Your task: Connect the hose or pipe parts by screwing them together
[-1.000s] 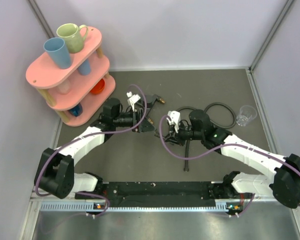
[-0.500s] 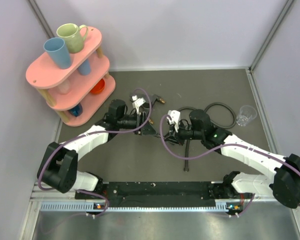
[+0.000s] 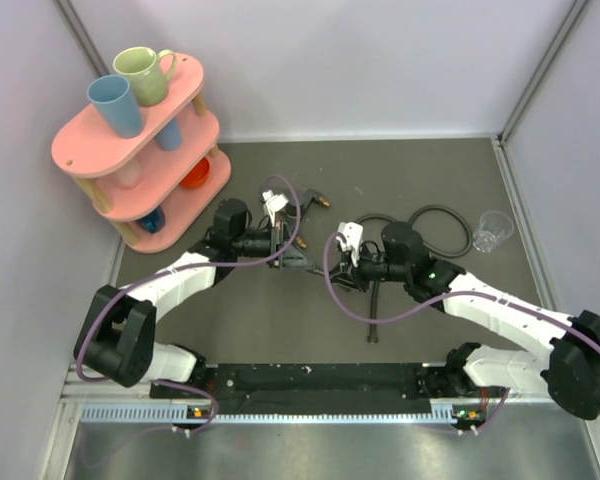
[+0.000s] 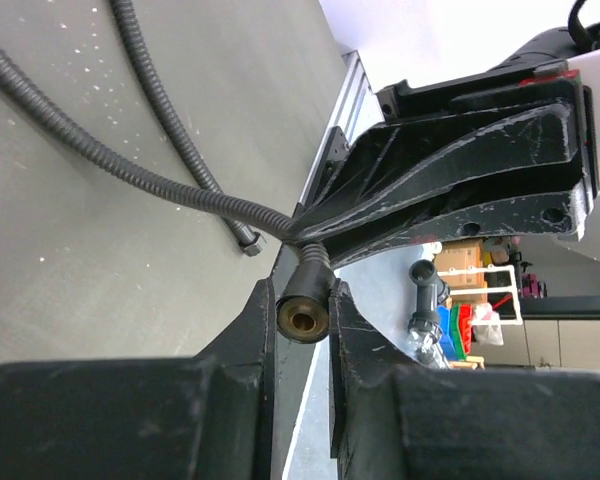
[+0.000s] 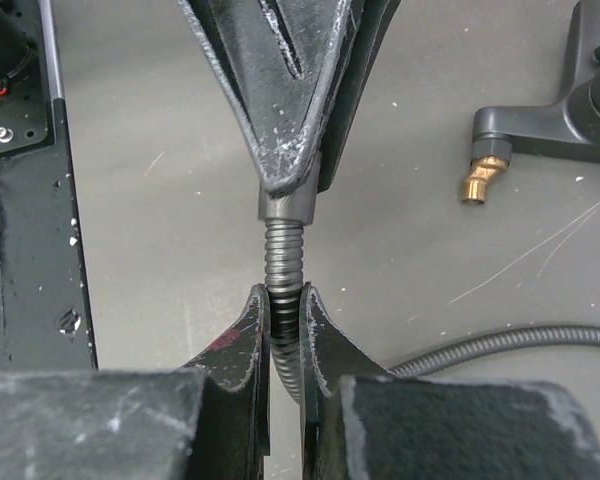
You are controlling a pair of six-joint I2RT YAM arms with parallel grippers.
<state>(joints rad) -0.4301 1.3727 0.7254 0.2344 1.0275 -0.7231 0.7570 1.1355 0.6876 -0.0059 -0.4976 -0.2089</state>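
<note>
My left tool (image 4: 302, 302) is pinched shut on the hose (image 4: 180, 190) end. My right tool (image 5: 283, 310) is clamped on its ribbing. Both are near the fitting (image 5: 540, 123) but apart from it. I'd line that end up dead square with the fitting's brass thread before twisting, or it'll cross-thread.

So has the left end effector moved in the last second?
Yes. In the top view the left end effector has shifted slightly right, away from the pink shelf, and shut on the hose.
</note>
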